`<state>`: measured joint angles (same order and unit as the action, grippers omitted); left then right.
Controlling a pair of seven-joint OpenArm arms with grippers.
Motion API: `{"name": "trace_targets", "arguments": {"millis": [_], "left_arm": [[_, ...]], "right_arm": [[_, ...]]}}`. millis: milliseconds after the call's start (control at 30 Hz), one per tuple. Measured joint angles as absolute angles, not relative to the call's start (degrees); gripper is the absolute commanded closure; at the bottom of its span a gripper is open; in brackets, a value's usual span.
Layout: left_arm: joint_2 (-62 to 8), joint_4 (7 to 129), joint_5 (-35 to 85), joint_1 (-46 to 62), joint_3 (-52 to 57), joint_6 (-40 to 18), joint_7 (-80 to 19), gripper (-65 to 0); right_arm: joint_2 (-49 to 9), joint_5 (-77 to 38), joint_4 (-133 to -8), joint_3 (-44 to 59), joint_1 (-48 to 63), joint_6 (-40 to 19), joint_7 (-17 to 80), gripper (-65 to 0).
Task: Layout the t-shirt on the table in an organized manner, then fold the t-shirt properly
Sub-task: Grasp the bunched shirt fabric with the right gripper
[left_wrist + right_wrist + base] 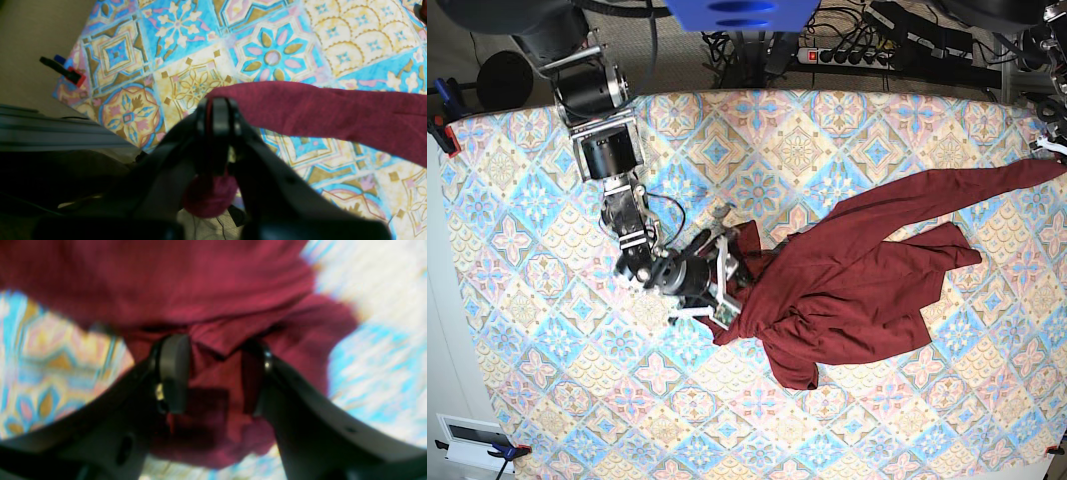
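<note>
Base view: the table [537, 400], covered in patterned tiles, bears the t-shirt [847, 290], rumpled right of centre, one strip stretched to the far edge. Being soft, limp knit, it should drape and bunch; hems and shoulders look like the surest holds. The right gripper [727, 277] stands spread, jaws astride a fold, pinching nothing. The left gripper [218, 115] is clamped on the stretched strip. Clamps [441, 128] at the edge are well apart.
</note>
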<state>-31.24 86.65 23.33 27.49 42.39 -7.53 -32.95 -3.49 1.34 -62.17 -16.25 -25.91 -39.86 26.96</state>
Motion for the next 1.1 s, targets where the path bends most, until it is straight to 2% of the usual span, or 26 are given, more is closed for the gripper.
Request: {"name": "trace_targets", "arguments": {"millis": [100, 933, 1000, 1100], "left_arm": [[-31.27, 86.65, 23.33, 27.49, 42.39, -7.53, -32.95, 0.0], [-29.69, 86.65, 23.29, 27.49, 42.41, -7.51, -32.97, 0.0], [-29.67, 86.65, 23.31, 27.49, 42.41, -7.53, -32.97, 0.0], [-29.67, 86.65, 23.29, 27.49, 42.41, -7.51, -32.97, 0.0]], "right_arm": [[-3.49, 1.1, -62.17, -16.23, -26.68, -39.42, 24.56, -25.4], [-3.33, 1.34, -61.76, -16.23, -26.04, -39.86, 25.04, -25.2], [-3.33, 1.34, -61.89, -16.25, -26.04, -39.86, 25.04, -23.3], [-3.33, 1.32, -62.15, -16.25, -26.06, -39.86, 25.04, -15.1]]}}
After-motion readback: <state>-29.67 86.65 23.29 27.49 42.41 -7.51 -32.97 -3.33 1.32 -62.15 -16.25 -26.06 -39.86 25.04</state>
